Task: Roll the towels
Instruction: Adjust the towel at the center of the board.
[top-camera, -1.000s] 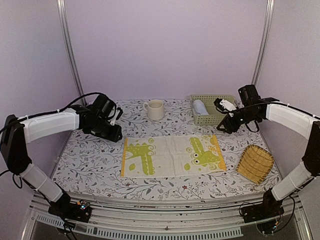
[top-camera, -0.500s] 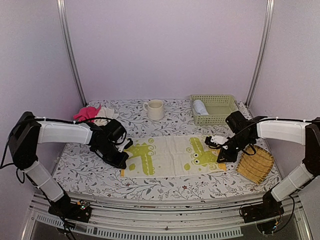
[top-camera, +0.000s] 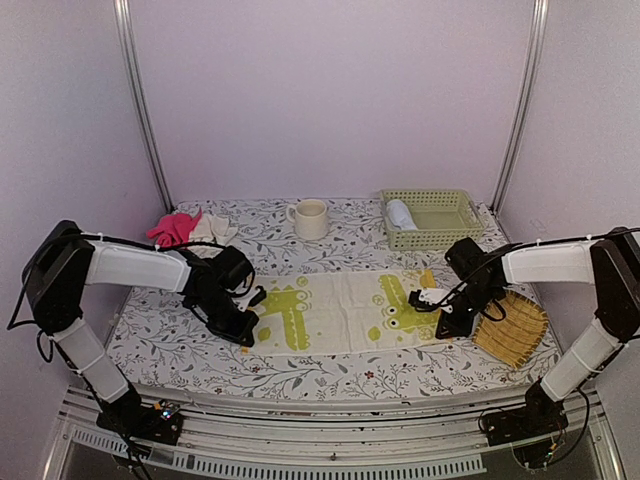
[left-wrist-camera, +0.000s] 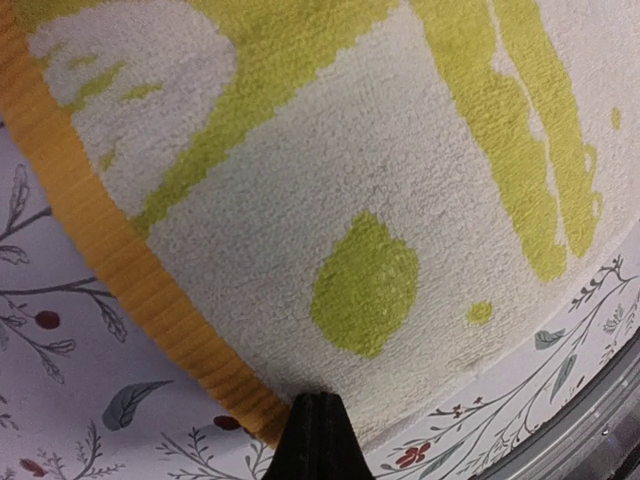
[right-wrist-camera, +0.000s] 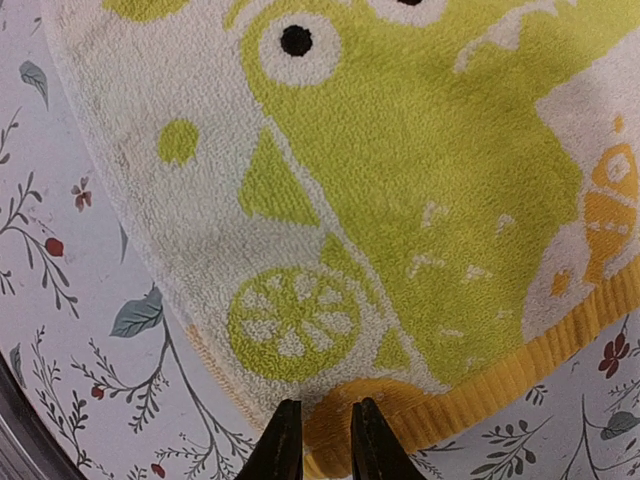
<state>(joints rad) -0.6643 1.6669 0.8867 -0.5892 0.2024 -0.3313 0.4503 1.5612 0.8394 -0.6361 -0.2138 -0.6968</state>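
Note:
The yellow-green and cream patterned towel (top-camera: 345, 312) lies spread flat mid-table. My left gripper (top-camera: 243, 330) is down at its near left corner. In the left wrist view the left gripper (left-wrist-camera: 318, 432) is shut, pinching the towel (left-wrist-camera: 380, 200) at the edge beside the orange hem. My right gripper (top-camera: 445, 325) is at the near right corner. The right wrist view shows the right gripper (right-wrist-camera: 325, 435) part open over the orange hem of the towel (right-wrist-camera: 420, 200). A pale blue towel (top-camera: 402, 214) sits rolled in the green basket (top-camera: 445, 232).
A cream mug (top-camera: 311, 218) stands at the back centre. The yellow woven tray (top-camera: 512, 326) lies just right of my right gripper. A pink cloth (top-camera: 173, 227) and a white cloth (top-camera: 212, 226) lie bunched at the back left.
Both arms came down from the back of the table to the patterned towel's near corners, and the left gripper closed there, the right one only partly. The towel's left end has shifted slightly.

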